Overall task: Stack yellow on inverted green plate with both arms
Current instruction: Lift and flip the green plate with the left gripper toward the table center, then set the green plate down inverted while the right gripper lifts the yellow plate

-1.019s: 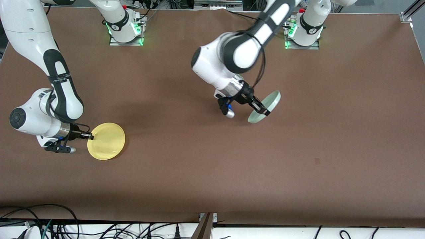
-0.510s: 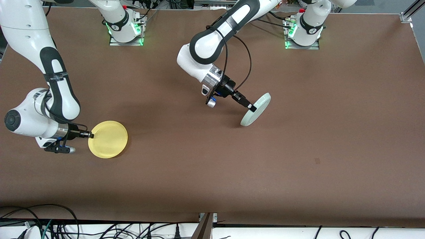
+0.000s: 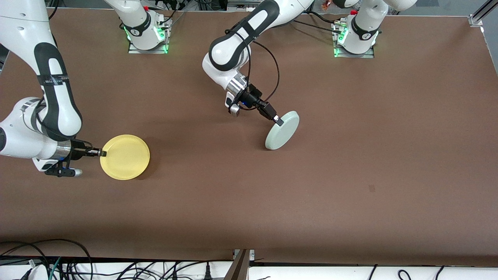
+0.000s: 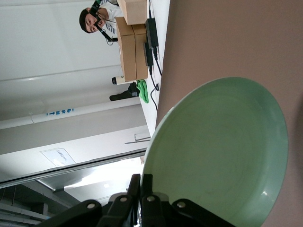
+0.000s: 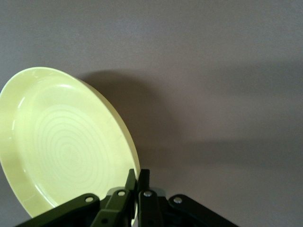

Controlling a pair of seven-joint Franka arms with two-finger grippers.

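Note:
My left gripper point(image 3: 278, 121) is shut on the rim of the pale green plate point(image 3: 283, 130) and holds it tilted over the middle of the table, its plain underside turned up toward the front camera. In the left wrist view the plate's hollow side point(image 4: 220, 156) faces the camera, pinched at the gripper point(image 4: 141, 182). My right gripper point(image 3: 102, 153) is shut on the rim of the yellow plate point(image 3: 125, 156) and holds it just above the table at the right arm's end. In the right wrist view the yellow plate point(image 5: 61, 146) stands tilted, its rim in the gripper point(image 5: 138, 178).
The brown table point(image 3: 350, 175) carries nothing else. Both arm bases point(image 3: 146, 33) stand along its edge farthest from the front camera. Cables point(image 3: 58, 260) hang past the edge nearest that camera.
My left arm has swung the green plate toward the right arm's end and tipped it somewhat. My right gripper has drawn back a little and lifted the yellow plate slightly.

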